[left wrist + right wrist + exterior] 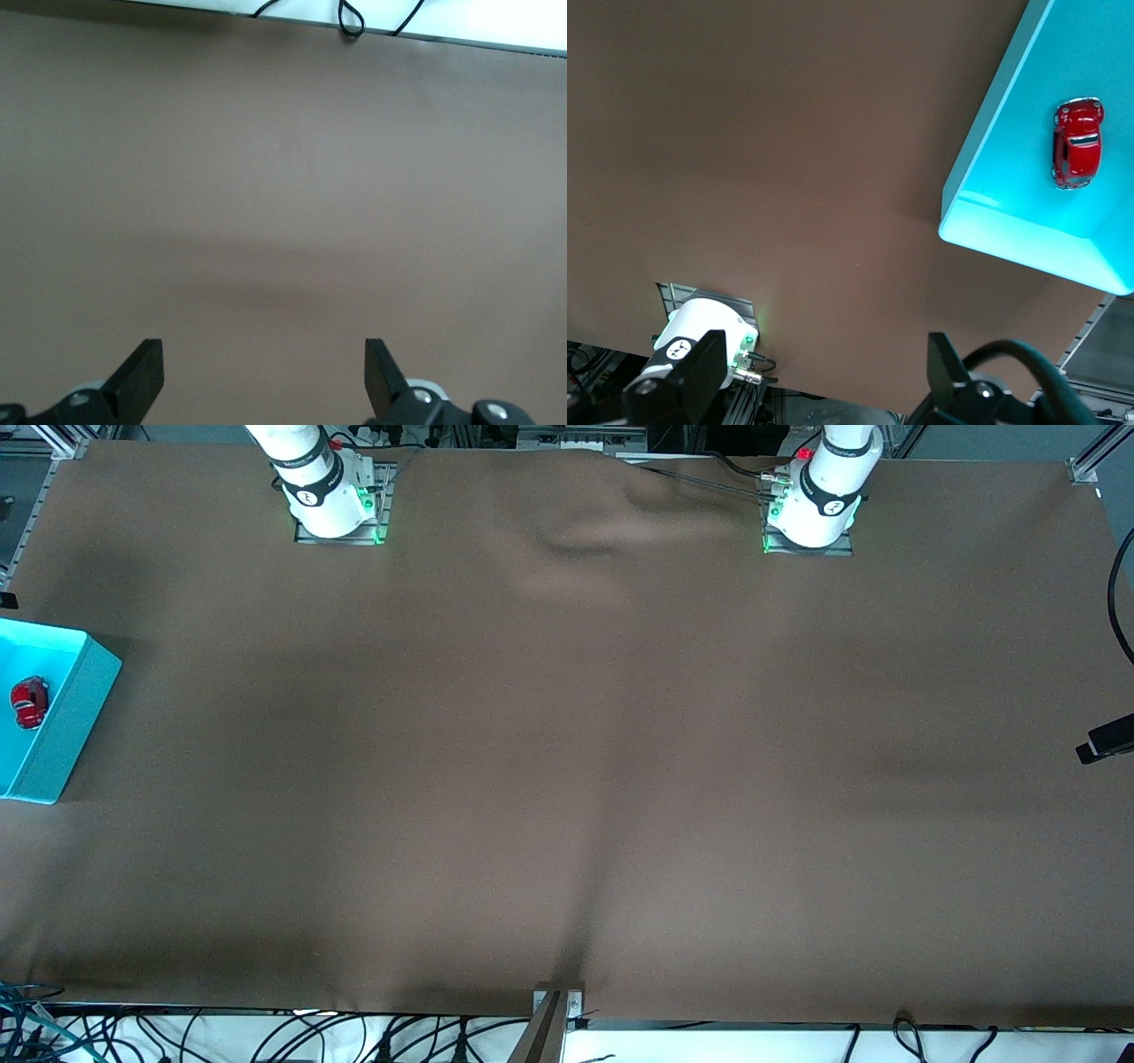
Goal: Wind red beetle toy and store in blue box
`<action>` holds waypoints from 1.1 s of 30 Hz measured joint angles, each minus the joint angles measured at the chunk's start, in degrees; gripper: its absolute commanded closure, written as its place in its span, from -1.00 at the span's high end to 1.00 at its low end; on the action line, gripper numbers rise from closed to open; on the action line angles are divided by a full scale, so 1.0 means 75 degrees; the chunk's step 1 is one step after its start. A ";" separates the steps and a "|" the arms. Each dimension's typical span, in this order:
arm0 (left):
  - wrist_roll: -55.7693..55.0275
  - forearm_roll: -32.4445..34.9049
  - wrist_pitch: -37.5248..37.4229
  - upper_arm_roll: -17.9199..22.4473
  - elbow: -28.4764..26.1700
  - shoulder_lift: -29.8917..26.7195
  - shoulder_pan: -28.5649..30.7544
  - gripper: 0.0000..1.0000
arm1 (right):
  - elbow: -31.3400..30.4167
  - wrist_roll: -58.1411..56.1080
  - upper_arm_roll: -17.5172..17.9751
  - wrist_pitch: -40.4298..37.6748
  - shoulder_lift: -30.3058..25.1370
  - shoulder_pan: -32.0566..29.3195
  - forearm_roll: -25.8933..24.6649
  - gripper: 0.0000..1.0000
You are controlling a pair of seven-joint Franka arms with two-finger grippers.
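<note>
Brown cloth-covered table [567,779] is bare over most of its span, with a soft ripple between the two arm bases. At the right arm's end of the table sits the turquoise-blue rectangular open-topped box [75,708], only partly in the front view. The tiny glossy red beetle-shaped toy car [29,701] already lies inside it, flat on the box floor on its wheels, clear of the walls in what shows. Judgement: storing looks done; whether it is wound cannot be told from here. Handling call: the toy looks light, rigid, hard-shelled and slick, so it would skid or pop out of a sloppy pinch. Best hold is across the body flanks between the wheels, low on the sides, not on the rounded roof or silvery ends. It is far smaller than a gripper, so the jaws need to come down nearly centred. The box looks light and thin-walled and could slide on the cloth if nudged. Right gripper [819,372] is up in the air over the table beside the box, fingers spread wide, holding nothing. Left gripper [264,376] hangs over bare cloth around the middle of the table's depth, fingers likewise spread and empty, waiting.
</note>
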 measured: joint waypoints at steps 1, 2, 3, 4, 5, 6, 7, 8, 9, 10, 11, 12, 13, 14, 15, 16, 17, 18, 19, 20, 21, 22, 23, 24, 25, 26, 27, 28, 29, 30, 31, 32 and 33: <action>0.0001 0.0000 0.0000 0.0000 0.0008 0.0000 0.0000 1.00 | -0.0027 0.0071 0.0075 -0.0005 -0.0023 0.0000 0.0002 0.99; 0.0001 0.0000 0.0000 0.0001 0.0014 0.0000 0.0001 1.00 | -0.0049 0.0146 0.0142 -0.0010 -0.0043 0.0000 0.0003 0.99; 0.0001 0.0000 0.0000 0.0004 0.0019 0.0000 0.0003 1.00 | -0.0072 0.0230 0.0208 -0.0012 -0.0065 0.0001 0.0003 0.99; 0.0001 0.0000 0.0000 0.0007 0.0022 -0.0001 0.0013 1.00 | -0.0106 0.0331 0.0290 -0.0016 -0.0097 0.0002 0.0004 0.99; 0.0001 0.0000 0.0000 0.0009 0.0021 0.0000 0.0030 1.00 | -0.0139 0.0423 0.0373 -0.0023 -0.0131 0.0002 0.0005 0.99; 0.0001 0.0000 0.0000 0.0011 0.0021 0.0001 0.0047 1.00 | -0.0164 0.0506 0.0440 -0.0029 -0.0159 0.0003 0.0006 0.99; 0.0001 0.0000 -0.0002 0.0014 0.0021 0.0004 0.0071 1.00 | -0.0193 0.0605 0.0515 -0.0036 -0.0193 0.0004 0.0006 0.99; 0.0001 0.0001 -0.0002 0.0018 0.0021 0.0007 0.0097 1.00 | -0.0220 0.0690 0.0587 -0.0047 -0.0225 0.0006 0.0006 0.99; 0.0001 0.0001 -0.0003 0.0023 0.0020 0.0010 0.0122 1.00 | -0.0241 0.0774 0.0654 -0.0060 -0.0254 0.0007 0.0007 0.99; 0.0001 0.0001 -0.0003 0.0030 0.0021 0.0010 0.0157 1.00 | -0.0266 0.0871 0.0730 -0.0074 -0.0289 0.0008 0.0007 0.99; 0.0001 0.0003 -0.0005 0.0040 0.0022 0.0007 0.0197 1.00 | -0.0291 0.0952 0.0800 -0.0084 -0.0322 0.0009 0.0008 0.99; 0.0001 0.0005 -0.0019 0.0051 0.0029 -0.0005 0.0256 1.00 | -0.0320 0.1055 0.0882 -0.0096 -0.0359 0.0010 0.0008 0.99; 0.0001 0.0005 -0.0048 0.0055 0.0041 -0.0027 0.0326 1.00 | -0.0345 0.1163 0.0953 -0.0105 -0.0391 0.0010 0.0009 0.99; 0.0001 0.0006 -0.0110 0.0060 0.0062 -0.0059 0.0399 1.00 | -0.0370 0.1264 0.1021 -0.0108 -0.0416 0.0011 0.0009 0.99; 0.0001 0.0006 -0.0201 0.0064 0.0095 -0.0102 0.0477 1.00 | -0.0393 0.1371 0.1091 -0.0110 -0.0438 0.0011 0.0010 0.99; 0.0005 0.0006 -0.0323 0.0065 0.0142 -0.0170 0.0562 1.00 | -0.0414 0.1502 0.1172 -0.0112 -0.0458 0.0012 0.0010 0.99; 0.0010 0.0006 -0.0431 0.0068 0.0179 -0.0249 0.0635 1.00 | -0.0428 0.1600 0.1246 -0.0113 -0.0471 0.0013 0.0010 0.99; 0.0014 0.0006 -0.0529 0.0069 0.0204 -0.0334 0.0707 1.00 | -0.0442 0.1707 0.1324 -0.0113 -0.0484 0.0013 0.0010 0.99; 0.0016 0.0006 -0.0599 0.0069 0.0213 -0.0413 0.0765 1.00 | -0.0457 0.1802 0.1390 -0.0114 -0.0494 0.0014 0.0010 0.99; 0.0017 0.0005 -0.0678 0.0070 0.0211 -0.0503 0.0832 1.00 | -0.0476 0.1900 0.1465 -0.0114 -0.0506 0.0014 0.0010 0.99; 0.0024 0.0003 -0.0735 0.0069 0.0205 -0.0566 0.0880 1.00 | -0.0493 0.1986 0.1527 -0.0114 -0.0516 0.0015 0.0010 0.99; 0.0033 0.0002 -0.0774 0.0069 0.0197 -0.0607 0.0912 1.00 | -0.0504 0.2054 0.1576 -0.0114 -0.0522 0.0016 0.0011 0.99; 0.0044 0.0000 -0.0798 0.0069 0.0183 -0.0640 0.0937 1.00 | -0.0513 0.2118 0.1629 -0.0114 -0.0525 0.0017 0.0011 0.99; 0.0055 -0.0001 -0.0803 0.0069 0.0174 -0.0656 0.0954 1.00 | -0.0518 0.2187 0.1688 -0.0114 -0.0526 0.0018 0.0011 0.99; 0.0060 -0.0003 -0.0803 0.0068 0.0172 -0.0656 0.0961 1.00 | -0.0521 0.2266 0.1747 -0.0114 -0.0527 0.0020 0.0011 0.99; 0.0063 -0.0004 -0.0803 0.0068 0.0171 -0.0652 0.0963 1.00 | -0.0523 0.2349 0.1797 -0.0114 -0.0527 0.0022 0.0011 0.99; 0.0064 -0.0004 -0.0803 0.0063 0.0170 -0.0645 0.0962 1.00 | -0.0524 0.2447 0.1853 -0.0114 -0.0527 0.0031 0.0012 0.99; 0.0064 -0.0004 -0.0803 0.0056 0.0169 -0.0639 0.0961 1.00 | -0.0525 0.2537 0.1900 -0.0114 -0.0527 0.0047 0.0013 0.99; 0.0064 -0.0005 -0.0802 0.0049 0.0169 -0.0636 0.0960 1.00 | -0.0525 0.2648 0.1942 -0.0114 -0.0527 0.0077 0.0015 0.99; 0.0064 -0.0006 -0.0802 0.0044 0.0169 -0.0635 0.0958 1.00 | -0.0525 0.2738 0.1966 -0.0114 -0.0528 0.0118 0.0017 0.99; 0.0064 -0.0007 -0.0801 0.0039 0.0169 -0.0635 0.0956 1.00 | -0.0525 0.2832 0.1985 -0.0113 -0.0528 0.0178 0.0020 0.99; 0.0066 -0.0009 -0.0796 0.0032 0.0170 -0.0635 0.0954 1.00 | -0.0526 0.2953 0.1998 -0.0112 -0.0528 0.0256 0.0023 0.99; 0.0067 -0.0009 -0.0790 0.0026 0.0170 -0.0635 0.0954 1.00 | -0.0526 0.3071 0.2007 -0.0111 -0.0528 0.0341 0.0025 0.99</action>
